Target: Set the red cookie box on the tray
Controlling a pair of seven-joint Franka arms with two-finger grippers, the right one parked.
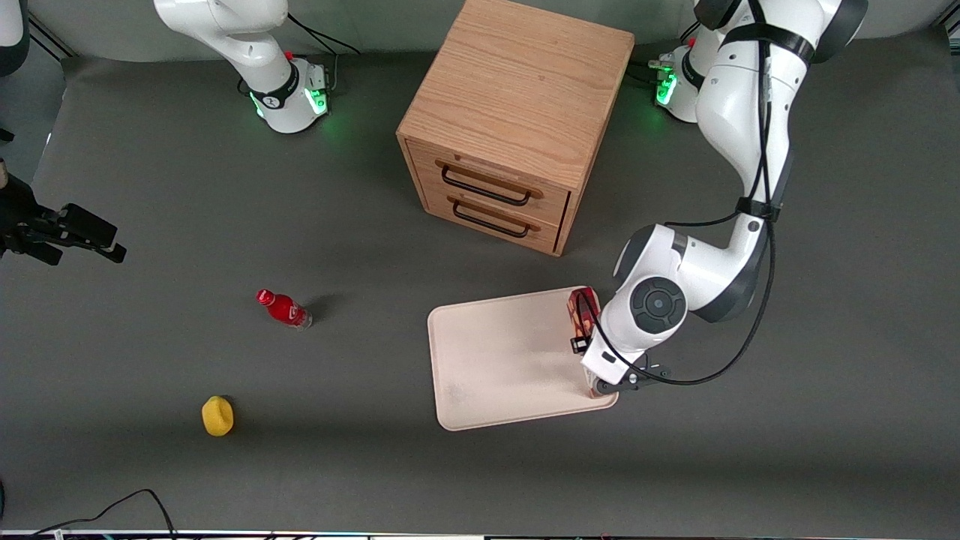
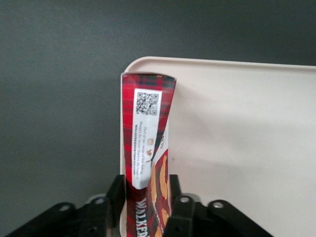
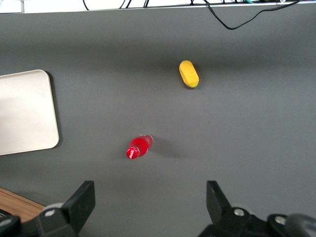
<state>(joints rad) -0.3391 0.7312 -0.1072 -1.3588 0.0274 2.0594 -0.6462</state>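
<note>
the tray (image 1: 502, 360) serves as landmark throughout. nearest the front camera, toward the parked arm's end of the table from the tray, a yellow object (image 1: 217, 415) lies on the grey table (image 1: 787, 420), well apart from the tray. a small red bottle (image 1: 283, 308) lies on its side, farther from the camera than the yellow object and also well apart from the tray.

the tray itself is a pale cream rectangle with rounded corners and a low rim, lying flat on the table. the gripper (image 2: 148, 205) hangs over the tray's edge at the working arm's end; its two black fingers (image 2: 116, 196) are clamped on the narrow sides of the red cookie box (image 2: 147, 123). in the front view the box (image 1: 583, 312) shows only partly beneath the wrist, over that same tray edge, near the corner facing the cabinet. in the wrist view the box's end, bearing a white label with a square code, lies along the tray's rim at a rounded corner, partly over the tray's surface; whether the box touches the tray cannot be told.

farther from the camera than the tray stands a wooden cabinet (image 1: 517, 120) with two drawers (image 1: 491, 199), each with a dark handle, its front facing the tray.
</note>
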